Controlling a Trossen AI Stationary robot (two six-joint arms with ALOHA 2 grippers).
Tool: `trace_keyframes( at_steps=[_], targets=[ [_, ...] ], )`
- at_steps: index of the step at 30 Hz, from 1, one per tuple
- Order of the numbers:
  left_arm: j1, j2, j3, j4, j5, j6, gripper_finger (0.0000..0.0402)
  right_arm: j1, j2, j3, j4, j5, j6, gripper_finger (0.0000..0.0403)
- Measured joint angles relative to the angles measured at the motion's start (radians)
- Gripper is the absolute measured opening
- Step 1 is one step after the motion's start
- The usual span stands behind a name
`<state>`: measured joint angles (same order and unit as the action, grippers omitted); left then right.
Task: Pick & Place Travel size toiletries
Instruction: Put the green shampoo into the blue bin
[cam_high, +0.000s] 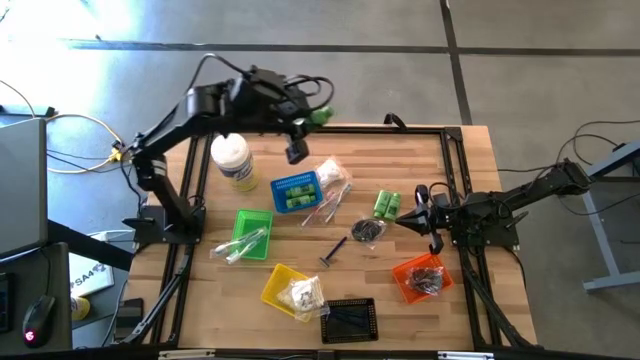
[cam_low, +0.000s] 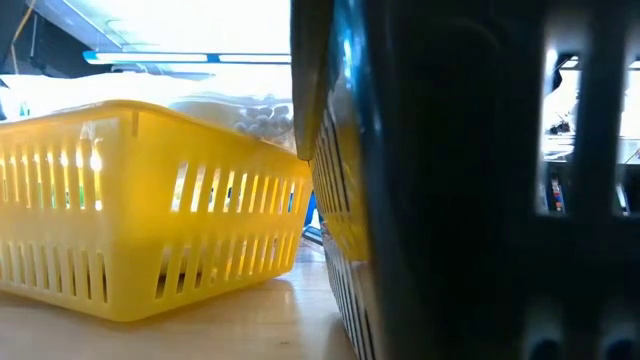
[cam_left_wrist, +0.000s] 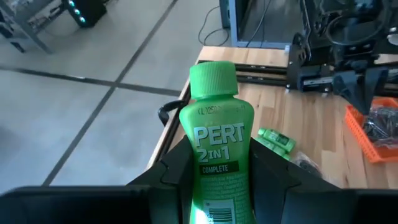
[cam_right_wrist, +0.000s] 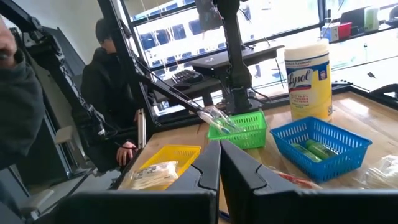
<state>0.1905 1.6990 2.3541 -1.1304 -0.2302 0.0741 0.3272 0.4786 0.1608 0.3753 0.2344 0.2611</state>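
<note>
The left gripper (cam_left_wrist: 214, 186) clamps a green Pert bottle (cam_left_wrist: 216, 149) raised near the table's far edge, well off the blue basket (cam_high: 296, 191), so a loose grip could drop it overboard, while the right gripper (cam_high: 400, 219) waits shut beside two green bottles (cam_high: 386, 205)

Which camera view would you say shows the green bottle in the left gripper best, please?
The left wrist view: the green bottle fills the frame between the left gripper's fingers, label readable. The high view shows only a green speck at the gripper. The low and right wrist views miss it.
</note>
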Motion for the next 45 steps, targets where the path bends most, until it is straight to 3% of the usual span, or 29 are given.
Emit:
trace_keyframes(
  at_steps=[5,10,19,25,32,45],
  targets=[
    [0.034,-0.077,-0.084,-0.007,-0.004,0.009,0.0106,0.000,0.000,0.000,0.004,0.000,-0.003,0.0003],
    [0.103,-0.224,-0.274,0.096,0.071,0.010,0.0106,0.000,0.000,0.000,0.005,-0.002,-0.003,0.0003],
    [0.239,-0.575,-0.878,0.471,0.247,-0.031,0.0106,0.000,0.000,0.000,0.012,0.001,-0.004,0.0003],
    [0.235,-0.698,-1.209,0.552,0.259,-0.153,0.0106,0.000,0.000,0.000,0.011,0.001,-0.019,0.0003],
    [0.122,-0.653,-1.417,0.668,0.242,-0.184,0.0106,0.000,0.000,0.000,0.011,-0.001,-0.043,0.0003],
    [0.104,-0.324,-1.448,0.729,0.119,-0.158,0.0106,0.000,0.000,0.000,-0.002,-0.003,-0.048,0.0003]
  ],
)
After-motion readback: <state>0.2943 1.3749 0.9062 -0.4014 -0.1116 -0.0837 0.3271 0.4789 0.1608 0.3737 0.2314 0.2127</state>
